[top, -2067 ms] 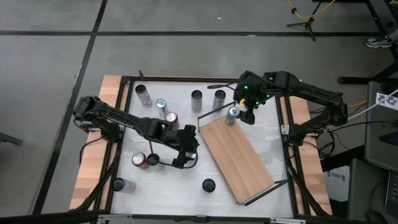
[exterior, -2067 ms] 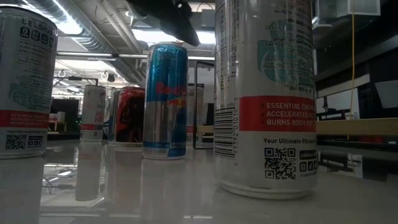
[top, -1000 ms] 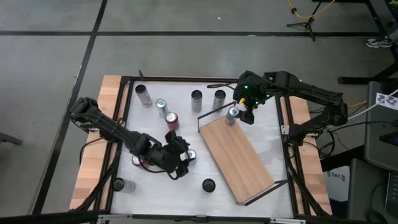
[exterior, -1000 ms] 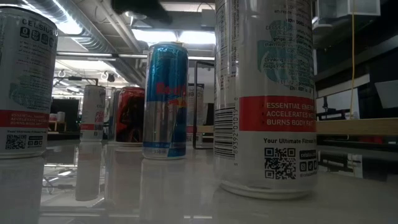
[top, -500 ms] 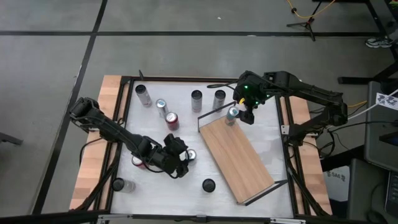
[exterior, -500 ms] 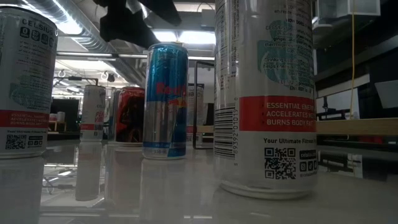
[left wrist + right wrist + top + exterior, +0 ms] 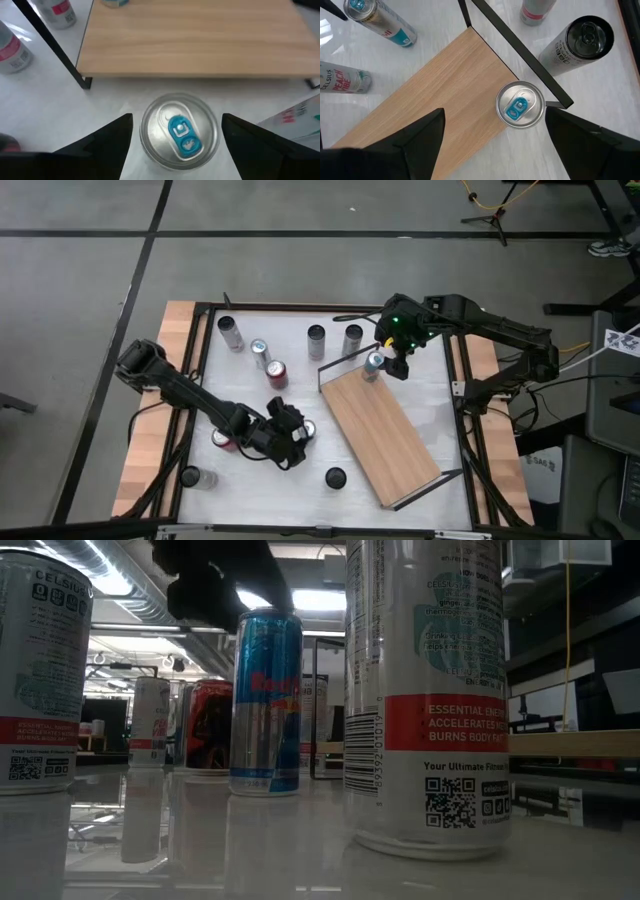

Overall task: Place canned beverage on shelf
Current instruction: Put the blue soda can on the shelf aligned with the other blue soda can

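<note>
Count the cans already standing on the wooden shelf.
1: a silver can with a blue tab, at the shelf corner beside the wire rail, below the right gripper. None looks hidden.

Light: bright, even, from ceiling strips overhead.
Glare: soft sheen on white tabletop.
Shadows: faint.
Blur: nearest can slightly soft.
</note>
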`<state>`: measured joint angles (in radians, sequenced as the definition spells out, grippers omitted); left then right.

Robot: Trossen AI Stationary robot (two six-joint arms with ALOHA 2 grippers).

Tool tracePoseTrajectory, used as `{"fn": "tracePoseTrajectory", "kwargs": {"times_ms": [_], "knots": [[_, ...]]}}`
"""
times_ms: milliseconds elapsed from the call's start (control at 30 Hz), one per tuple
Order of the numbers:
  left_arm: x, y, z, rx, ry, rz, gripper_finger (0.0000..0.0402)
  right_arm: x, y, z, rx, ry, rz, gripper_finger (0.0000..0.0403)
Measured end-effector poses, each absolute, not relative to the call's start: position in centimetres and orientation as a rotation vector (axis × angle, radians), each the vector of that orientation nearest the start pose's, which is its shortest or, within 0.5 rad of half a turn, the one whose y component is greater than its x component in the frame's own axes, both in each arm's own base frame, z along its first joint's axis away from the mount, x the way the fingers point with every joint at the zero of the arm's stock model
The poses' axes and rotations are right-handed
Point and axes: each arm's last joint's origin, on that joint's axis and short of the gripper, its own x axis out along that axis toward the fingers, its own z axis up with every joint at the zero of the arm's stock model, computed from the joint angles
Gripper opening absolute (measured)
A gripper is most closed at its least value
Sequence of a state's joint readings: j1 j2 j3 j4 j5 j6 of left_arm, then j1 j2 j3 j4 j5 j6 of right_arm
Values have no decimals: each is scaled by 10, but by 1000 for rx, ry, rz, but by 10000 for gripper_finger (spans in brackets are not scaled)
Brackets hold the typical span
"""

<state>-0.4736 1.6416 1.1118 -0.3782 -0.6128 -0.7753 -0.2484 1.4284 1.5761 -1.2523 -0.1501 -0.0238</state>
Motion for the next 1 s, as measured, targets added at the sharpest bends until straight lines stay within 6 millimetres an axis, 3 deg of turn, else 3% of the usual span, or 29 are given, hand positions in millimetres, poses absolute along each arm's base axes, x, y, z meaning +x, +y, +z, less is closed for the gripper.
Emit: {"fn": "tracePoseTrajectory", "kwargs": {"times_ms": [333,1000], "knots": [[312,-140,209,-240,700,428,298,253,-60,374,196,1078,-75,335],[312,-139,209,-256,716,412,298,255,-60,375,192,1057,-76,335]]}}
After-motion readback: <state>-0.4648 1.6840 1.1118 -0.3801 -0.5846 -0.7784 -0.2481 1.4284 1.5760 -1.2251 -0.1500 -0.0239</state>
